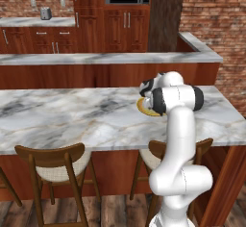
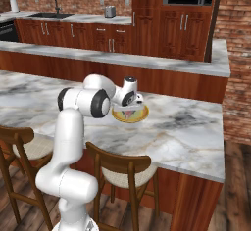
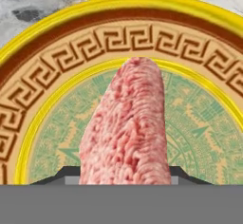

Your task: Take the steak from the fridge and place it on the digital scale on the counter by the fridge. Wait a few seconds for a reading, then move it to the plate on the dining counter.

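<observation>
The gripper hangs low over the plate near the dining counter's far edge, its 2 fingers clamped on the steak, centred above the plate, apparently for setting down.

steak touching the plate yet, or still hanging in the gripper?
Cannot tell. In the hand view the steak sits between the fingers over the plate, but no contact or gap with it shows plainly.

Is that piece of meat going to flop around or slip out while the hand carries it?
The steak probably stays fairly stiff: it juts straight out from the hand over the plate without drooping. It looks thick and small, so likely light. Its grainy surface suggests modest grip, though raw meat could slide.
</observation>
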